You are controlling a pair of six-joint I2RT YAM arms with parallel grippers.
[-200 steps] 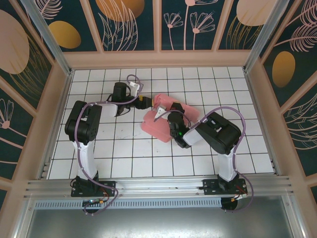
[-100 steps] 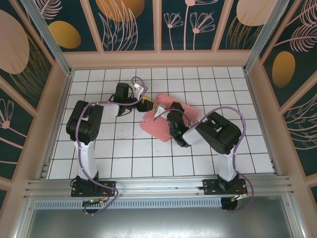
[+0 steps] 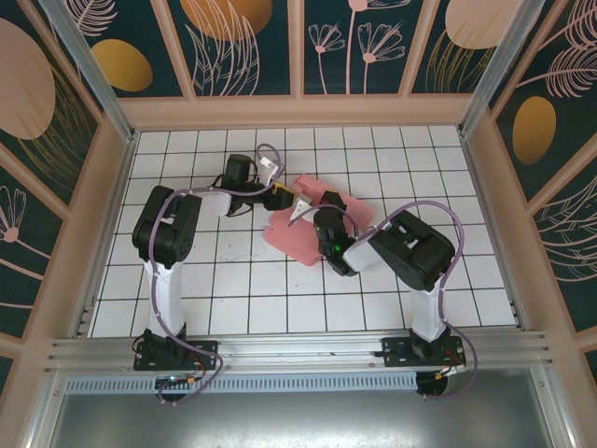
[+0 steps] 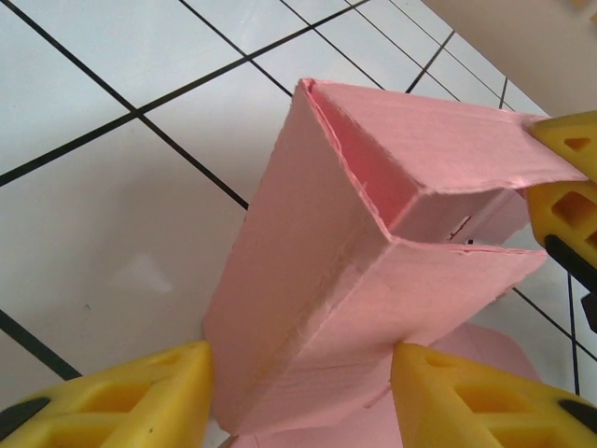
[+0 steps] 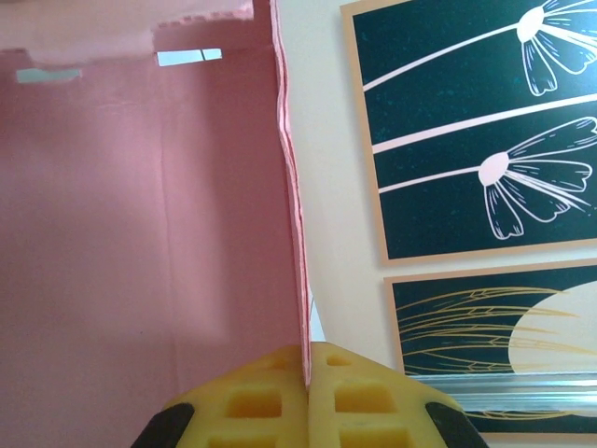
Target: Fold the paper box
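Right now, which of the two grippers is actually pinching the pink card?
The right gripper: its fingers are shut on an edge of the paper box. The left gripper only straddles a folded-up wall, fingers apart.

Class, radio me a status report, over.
Right hand shut on paper box edge. Left hand straddling raised wall, grip unclear. No obstruction seen.

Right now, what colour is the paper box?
The paper box is pink, clearest from the left wrist.
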